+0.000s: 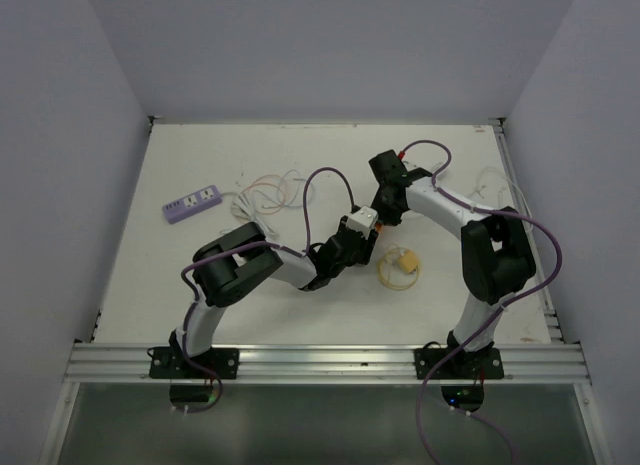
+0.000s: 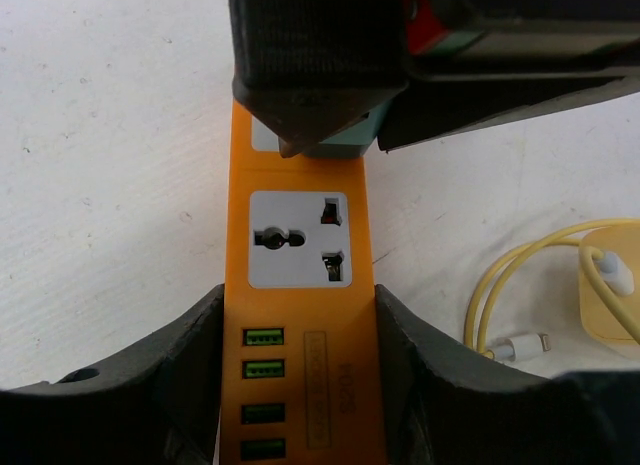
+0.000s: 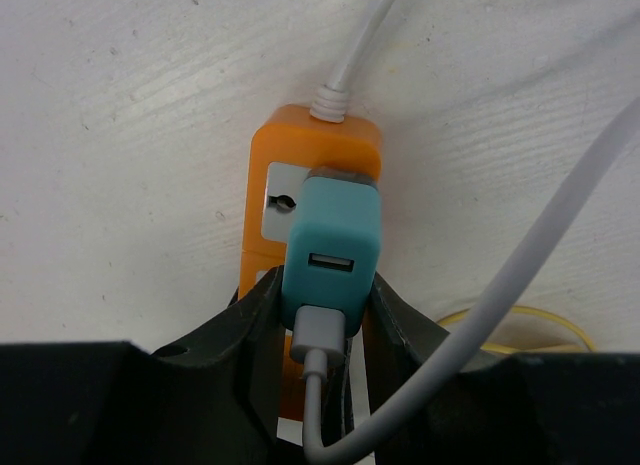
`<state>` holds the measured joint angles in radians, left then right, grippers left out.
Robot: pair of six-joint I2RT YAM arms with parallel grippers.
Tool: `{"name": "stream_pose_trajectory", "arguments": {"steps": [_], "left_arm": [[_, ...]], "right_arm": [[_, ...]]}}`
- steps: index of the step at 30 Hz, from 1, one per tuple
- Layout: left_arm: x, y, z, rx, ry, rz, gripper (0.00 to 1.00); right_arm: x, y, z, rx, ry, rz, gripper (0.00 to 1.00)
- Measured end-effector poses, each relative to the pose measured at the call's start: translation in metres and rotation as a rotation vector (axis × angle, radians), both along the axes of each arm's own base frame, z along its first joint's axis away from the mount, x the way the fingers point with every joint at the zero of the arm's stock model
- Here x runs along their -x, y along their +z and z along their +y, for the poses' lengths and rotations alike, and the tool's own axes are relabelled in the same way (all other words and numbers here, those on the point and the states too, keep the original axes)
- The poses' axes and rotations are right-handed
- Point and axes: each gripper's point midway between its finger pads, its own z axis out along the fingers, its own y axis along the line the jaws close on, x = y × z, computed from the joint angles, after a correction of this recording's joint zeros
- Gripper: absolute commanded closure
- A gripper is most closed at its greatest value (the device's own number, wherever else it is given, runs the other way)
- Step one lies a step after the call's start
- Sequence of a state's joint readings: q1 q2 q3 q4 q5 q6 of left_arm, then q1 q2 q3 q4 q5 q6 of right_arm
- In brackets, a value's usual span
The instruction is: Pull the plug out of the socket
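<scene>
Two power strips: a purple strip (image 1: 192,202) lies at upper left of the top view, an orange strip (image 2: 300,175) at centre. The left gripper (image 2: 300,315) is clamped on the orange strip's sides. One teal plug (image 3: 330,225) sits in the strip near its cord end, with the right gripper (image 3: 325,285) closed around it. One yellow cable coil (image 1: 398,268) lies right of centre. White table (image 1: 180,285), pale walls (image 1: 320,45).

Teal plug (image 3: 330,247) — in right pincer (image 3: 325,290)
</scene>
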<state>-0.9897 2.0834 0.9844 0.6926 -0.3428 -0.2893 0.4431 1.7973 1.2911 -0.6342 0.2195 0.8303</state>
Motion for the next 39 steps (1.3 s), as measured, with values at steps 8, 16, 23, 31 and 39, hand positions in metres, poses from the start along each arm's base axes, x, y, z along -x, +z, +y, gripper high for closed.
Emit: {"name": "stream_pose_trajectory", "arguments": {"steps": [8,16,23,31,39], "left_arm": [[-0.001,-0.001,-0.001,0.014,0.007,0.001,1.00],[0.000,-0.001,-0.006,0.063,0.011,0.017,1.00],[0.000,0.002,-0.016,0.117,0.002,0.034,1.00],[0.000,0.002,-0.020,0.128,-0.002,0.043,1.00],[-0.003,0.002,-0.025,0.131,0.002,0.052,1.00]], "right_arm": [[-0.001,0.000,0.000,0.000,-0.005,-0.004,1.00],[-0.002,0.008,-0.003,0.014,-0.012,-0.001,1.00],[-0.002,0.018,-0.010,0.038,-0.025,0.012,1.00],[-0.003,0.018,-0.014,0.024,-0.040,0.021,1.00],[-0.005,0.021,-0.019,0.009,-0.054,0.031,1.00]]}}
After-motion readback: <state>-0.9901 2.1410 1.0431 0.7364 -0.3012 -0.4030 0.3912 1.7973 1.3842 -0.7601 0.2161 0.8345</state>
